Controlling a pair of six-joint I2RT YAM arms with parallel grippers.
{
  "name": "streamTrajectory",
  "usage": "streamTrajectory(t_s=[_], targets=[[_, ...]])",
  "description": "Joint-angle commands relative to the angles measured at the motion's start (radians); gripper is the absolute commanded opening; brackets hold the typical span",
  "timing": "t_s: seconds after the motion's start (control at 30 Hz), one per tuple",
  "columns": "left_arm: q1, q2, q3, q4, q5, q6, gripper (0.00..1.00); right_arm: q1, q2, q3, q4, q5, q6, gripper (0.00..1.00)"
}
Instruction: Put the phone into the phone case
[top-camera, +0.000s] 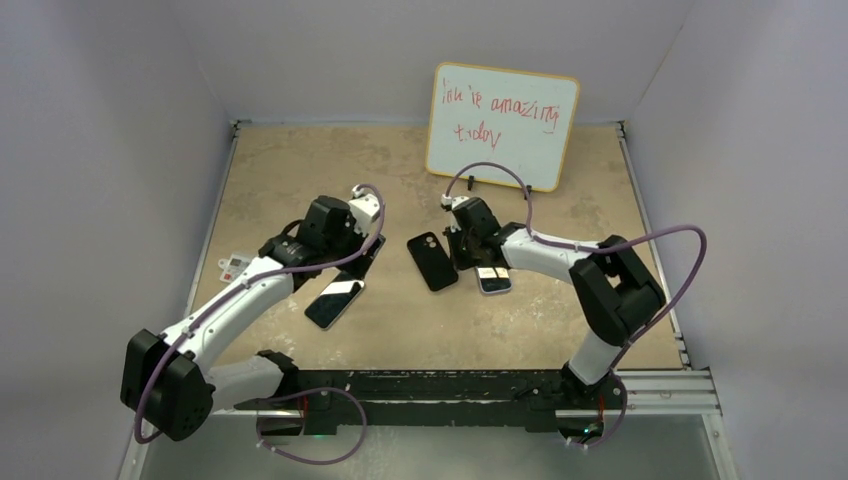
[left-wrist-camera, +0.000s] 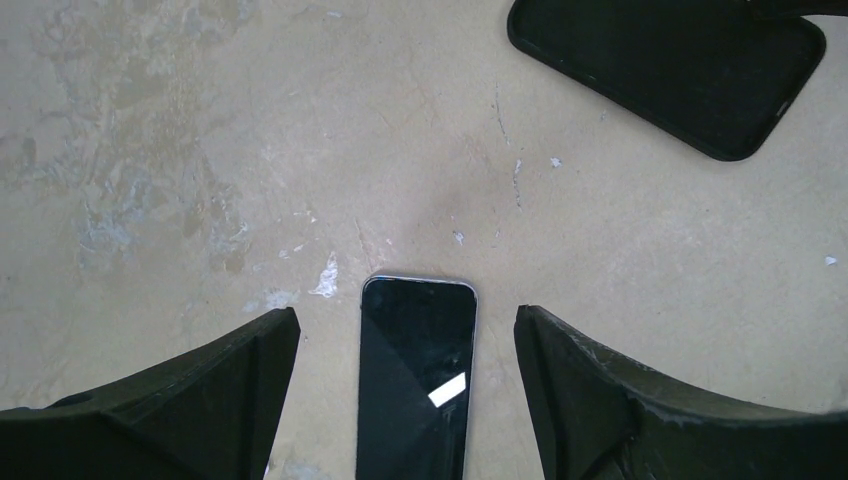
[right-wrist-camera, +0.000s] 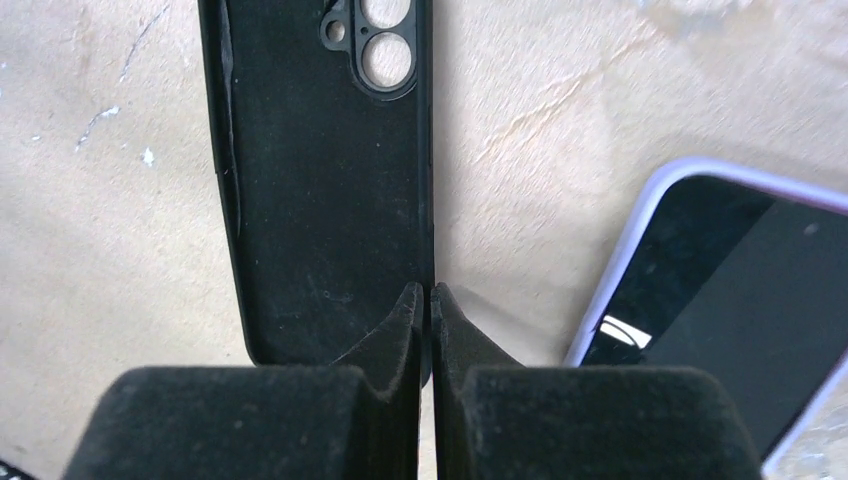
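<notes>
My left tool (left-wrist-camera: 405, 320) hangs wide open over the phone (left-wrist-camera: 415, 390), flat on the desk (left-wrist-camera: 200, 150). My right tool (right-wrist-camera: 426, 295) pinches the phone case (right-wrist-camera: 320, 180) by one side wall (steadying it, I judge). Step: grasping the phone; next, lower and close on its long edges.

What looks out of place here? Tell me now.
Two phones for one phone case: one phone under the open left gripper, a purple-edged phone by the right gripper. A white tag sits at the left edge of the table.
</notes>
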Motion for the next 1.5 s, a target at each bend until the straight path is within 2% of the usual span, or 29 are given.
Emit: streamTrajectory(t_s=[0.0, 0.13, 0.3, 0.43, 0.53, 0.6, 0.87, 1.03, 1.47], targets=[[0.006, 0.011, -0.026, 0.054, -0.018, 0.133, 0.83, 0.019, -0.067, -0.056, 0.045, -0.034, 0.161, 0.03], [0.014, 0.125, 0.011, 0.014, -0.007, 0.163, 0.84, 0.027, -0.126, -0.146, 0.095, -0.069, 0.264, 0.05], [0.021, 0.236, 0.038, -0.019, 0.023, 0.208, 0.86, 0.033, -0.191, -0.204, 0.145, -0.097, 0.287, 0.12], [0.032, 0.309, 0.059, -0.068, 0.037, 0.234, 0.88, 0.033, -0.266, -0.22, 0.139, -0.091, 0.283, 0.29], [0.05, 0.354, 0.07, -0.084, 0.051, 0.243, 0.92, 0.033, -0.326, -0.231, 0.138, -0.098, 0.282, 0.52], [0.061, 0.374, 0.069, -0.086, 0.046, 0.253, 0.93, 0.033, -0.357, -0.24, 0.134, -0.11, 0.279, 0.62], [0.096, 0.413, 0.074, -0.09, 0.083, 0.29, 0.92, 0.033, -0.48, -0.299, 0.127, -0.103, 0.301, 0.88], [0.098, 0.408, 0.066, -0.089, 0.099, 0.294, 0.91, 0.033, -0.514, -0.323, 0.133, -0.109, 0.315, 0.96], [0.108, 0.453, 0.067, -0.124, 0.139, 0.329, 0.9, 0.033, -0.525, -0.298, 0.076, -0.078, 0.286, 0.96]])
